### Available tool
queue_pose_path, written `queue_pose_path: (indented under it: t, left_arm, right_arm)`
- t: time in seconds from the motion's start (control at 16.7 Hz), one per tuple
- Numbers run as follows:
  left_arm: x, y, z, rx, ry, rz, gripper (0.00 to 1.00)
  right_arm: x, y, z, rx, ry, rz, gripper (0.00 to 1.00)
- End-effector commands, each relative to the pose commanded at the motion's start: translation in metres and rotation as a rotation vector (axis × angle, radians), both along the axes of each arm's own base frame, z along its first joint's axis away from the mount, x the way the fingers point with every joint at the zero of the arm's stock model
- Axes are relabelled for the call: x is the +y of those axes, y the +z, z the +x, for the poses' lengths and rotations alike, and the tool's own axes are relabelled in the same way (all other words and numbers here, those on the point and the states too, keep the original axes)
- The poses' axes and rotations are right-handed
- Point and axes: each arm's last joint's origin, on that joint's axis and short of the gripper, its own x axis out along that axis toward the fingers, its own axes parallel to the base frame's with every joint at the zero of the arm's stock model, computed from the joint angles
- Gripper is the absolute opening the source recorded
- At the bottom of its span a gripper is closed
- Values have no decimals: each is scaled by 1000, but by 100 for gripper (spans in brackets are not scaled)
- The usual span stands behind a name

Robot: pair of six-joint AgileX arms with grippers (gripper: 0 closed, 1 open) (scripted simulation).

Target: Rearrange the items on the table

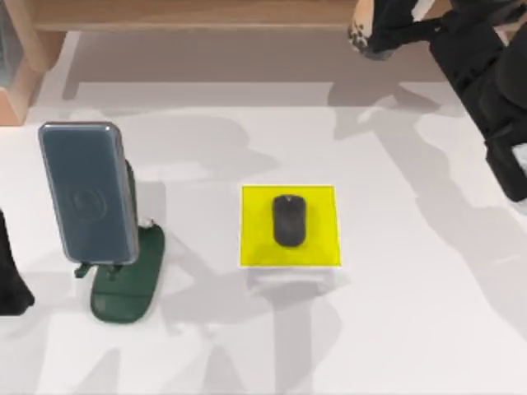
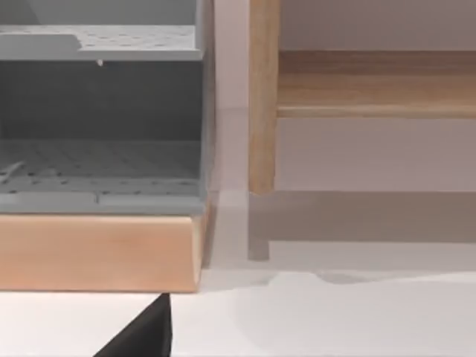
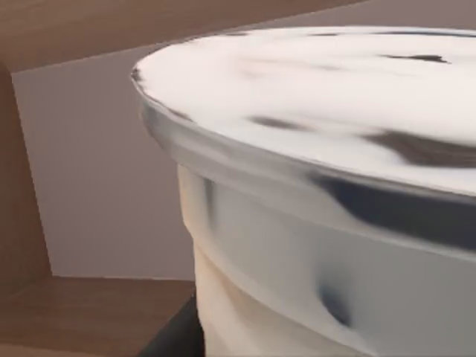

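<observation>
The grey-blue phone [image 1: 86, 193] leans upright on a dark green stand [image 1: 128, 284] at the left of the white table [image 1: 412, 313]. At the table's middle, the black mouse [image 1: 289, 220] lies on a yellow pad [image 1: 255, 247]. My right gripper [image 1: 377, 33] is at the far right, at the edge of the wooden shelf, shut on a speckled white cup [image 1: 361, 34]. The right wrist view has that cup [image 3: 312, 223] very close, with wood above, beside and below it. My left arm [image 1: 10, 271] is parked at the left edge.
A light wooden shelf [image 1: 206, 12] runs along the far side; its post [image 2: 262, 97] and a grey bin [image 2: 97, 111] on a wooden base appear in the left wrist view. Bare tabletop lies right of the pad and along the front.
</observation>
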Motion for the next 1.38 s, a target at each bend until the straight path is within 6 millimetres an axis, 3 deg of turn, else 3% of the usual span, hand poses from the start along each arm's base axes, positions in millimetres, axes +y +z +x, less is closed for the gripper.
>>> queue_pose_path:
  t: [0.3,0.54,0.78,1.08,1.38]
  left_arm:
    - [0,0,0,0,0,0,100]
    - [0,0,0,0,0,0,100]
    - [0,0,0,0,0,0,100]
    - [0,0,0,0,0,0,100]
    - [0,0,0,0,0,0,100]
  right_arm:
    - [57,19,-7,20,44,51,0]
    - [85,16,-7,92,17,43,0]
    - [100,8,2,165,-57,-1,0]
    - [116,20,14,176,-125,-25,0]
    - [102,37,49,179,-285,-96,0]
